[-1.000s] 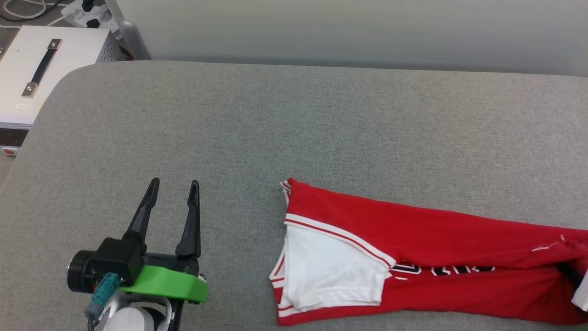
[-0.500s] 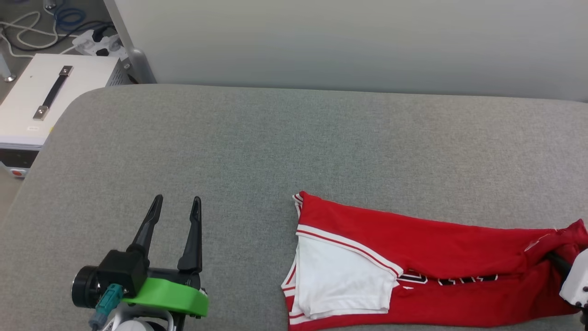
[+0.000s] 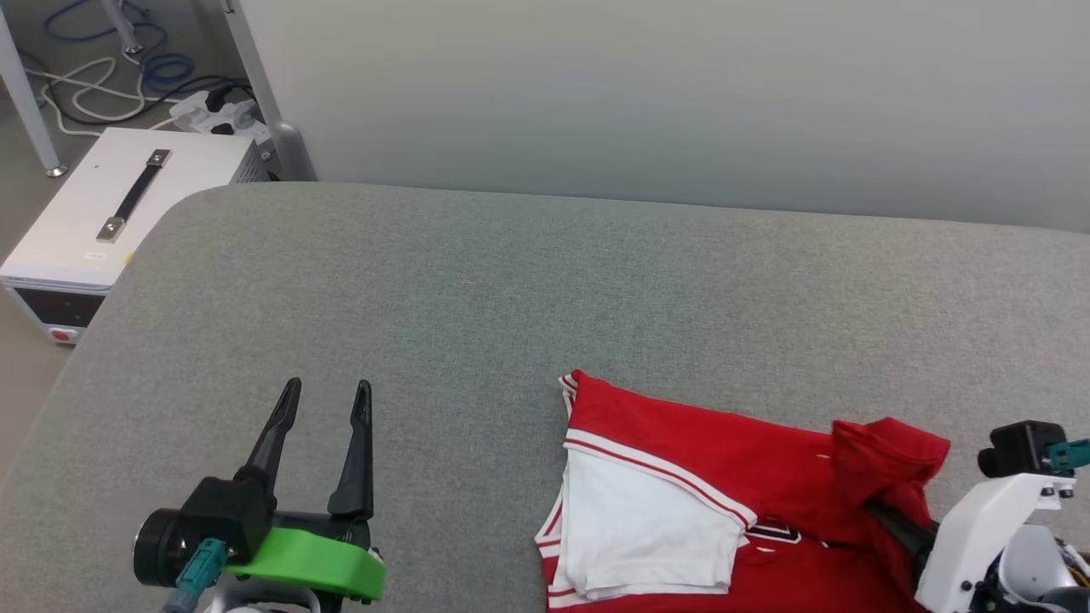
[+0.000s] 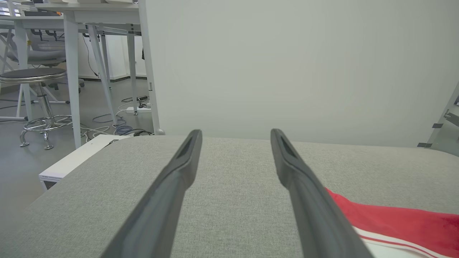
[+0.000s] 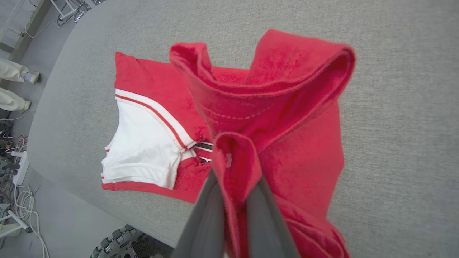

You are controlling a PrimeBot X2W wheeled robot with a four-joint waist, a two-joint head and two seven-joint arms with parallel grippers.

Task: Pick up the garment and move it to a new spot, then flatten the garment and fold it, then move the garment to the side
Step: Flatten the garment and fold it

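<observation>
The garment [image 3: 698, 451] is a red T-shirt with white sleeves, folded lengthwise on the grey padded table [image 3: 511, 289] at the front right. Its white sleeve [image 3: 639, 528] lies on top at the left end. My right gripper [image 3: 881, 511] is shut on the shirt's right end and holds that end lifted and doubled back over the rest; in the right wrist view the red fabric [image 5: 258, 100] bunches between the fingers [image 5: 204, 218]. My left gripper [image 3: 328, 400] stands open over bare table at the front left, apart from the shirt, whose edge [image 4: 387, 218] shows beside its right finger.
A white box with a black handle [image 3: 119, 213] stands on the floor off the table's left end, with cables [image 3: 128, 94] and a table leg behind it. A pale wall [image 3: 681, 94] runs along the table's far edge. A stool [image 4: 36, 100] stands in the room.
The head camera has tilted up, shifting the whole picture. My right gripper has carried the shirt's right end up and leftward, folding it over the body. The left gripper has held still.
</observation>
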